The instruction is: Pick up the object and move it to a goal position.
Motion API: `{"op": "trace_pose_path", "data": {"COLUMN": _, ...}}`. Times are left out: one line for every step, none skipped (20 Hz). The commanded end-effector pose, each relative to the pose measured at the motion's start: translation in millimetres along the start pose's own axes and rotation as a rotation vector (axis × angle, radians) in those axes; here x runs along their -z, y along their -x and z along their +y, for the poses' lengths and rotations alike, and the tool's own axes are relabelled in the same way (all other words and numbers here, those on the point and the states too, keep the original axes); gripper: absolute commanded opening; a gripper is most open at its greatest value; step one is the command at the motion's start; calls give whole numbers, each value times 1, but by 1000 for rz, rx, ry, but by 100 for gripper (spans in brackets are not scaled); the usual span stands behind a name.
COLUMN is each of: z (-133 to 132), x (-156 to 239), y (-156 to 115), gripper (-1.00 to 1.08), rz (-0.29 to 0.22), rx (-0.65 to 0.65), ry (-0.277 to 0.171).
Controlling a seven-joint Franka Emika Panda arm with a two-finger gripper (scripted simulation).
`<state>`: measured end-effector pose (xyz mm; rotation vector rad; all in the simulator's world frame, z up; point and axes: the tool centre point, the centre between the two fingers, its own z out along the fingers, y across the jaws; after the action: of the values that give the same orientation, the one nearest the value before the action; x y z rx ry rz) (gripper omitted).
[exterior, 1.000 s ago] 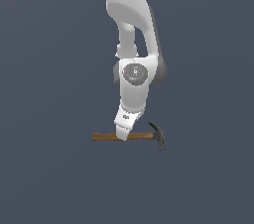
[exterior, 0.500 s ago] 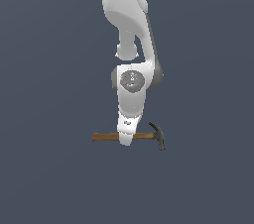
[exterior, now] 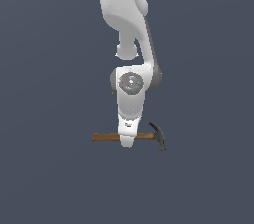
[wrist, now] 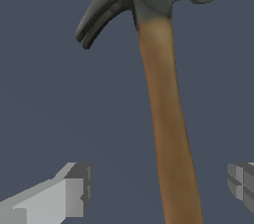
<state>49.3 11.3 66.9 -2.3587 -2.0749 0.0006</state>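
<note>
Hammer (exterior: 144, 136) lies flat on the grey floor (exterior: 49, 168), handle running across the exterior view, dark metal head at that view's right end, claw curving up. Gripper (exterior: 127, 141) is down over the handle near its middle, hiding that stretch. In the wrist view the hammer (wrist: 166, 119) runs between the two fingers (wrist: 74, 191), which are spread wide, clear gap on each side of the handle, neither pad touching the wood. Behind and above, the white arm (exterior: 130, 44) rises to the top of the exterior view.
</note>
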Motion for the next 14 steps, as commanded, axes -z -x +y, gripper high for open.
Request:
{"op": "trace_pose_path", "data": {"z": 0, "x": 0, "y": 0, "gripper": 100, "rz": 0, "rx": 0, "ry": 0}}
{"op": "trace_pose_path", "data": {"z": 0, "x": 0, "y": 0, "gripper": 100, "rz": 0, "rx": 0, "ry": 0}}
{"op": "trace_pose_path", "data": {"z": 0, "x": -2, "y": 0, "gripper": 100, "rz": 0, "rx": 0, "ry": 0}}
{"op": "trace_pose_path", "data": {"z": 0, "x": -4, "y": 0, "gripper": 100, "rz": 0, "rx": 0, "ry": 0}}
{"op": "trace_pose_path", "data": {"z": 0, "x": -6, "y": 0, "gripper": 100, "rz": 0, "rx": 1, "ry": 0}}
{"op": "trace_pose_path", "data": {"z": 0, "x": -10, "y": 0, "gripper": 100, "rz": 0, "rx": 1, "ry": 0}}
{"op": "trace_pose_path", "data": {"z": 0, "x": -14, "y": 0, "gripper": 100, "rz": 0, "rx": 2, "ry": 0}}
{"op": "trace_pose_path", "data": {"z": 0, "x": -19, "y": 0, "gripper": 100, "rz": 0, "rx": 2, "ry": 0}}
{"op": "trace_pose_path", "data": {"z": -1, "x": -25, "y": 0, "gripper": 100, "rz": 0, "rx": 3, "ry": 0}}
{"op": "trace_pose_path", "data": {"z": -1, "x": -31, "y": 0, "gripper": 100, "rz": 0, "rx": 4, "ry": 0}}
{"op": "trace_pose_path", "data": {"z": -1, "x": -36, "y": 0, "gripper": 100, "rz": 0, "rx": 4, "ry": 0}}
{"op": "trace_pose_path", "data": {"z": -1, "x": -41, "y": 0, "gripper": 100, "rz": 0, "rx": 4, "ry": 0}}
{"op": "trace_pose_path", "data": {"z": -1, "x": -44, "y": 0, "gripper": 100, "rz": 0, "rx": 5, "ry": 0}}
{"op": "trace_pose_path", "data": {"z": -1, "x": -47, "y": 0, "gripper": 100, "rz": 0, "rx": 5, "ry": 0}}
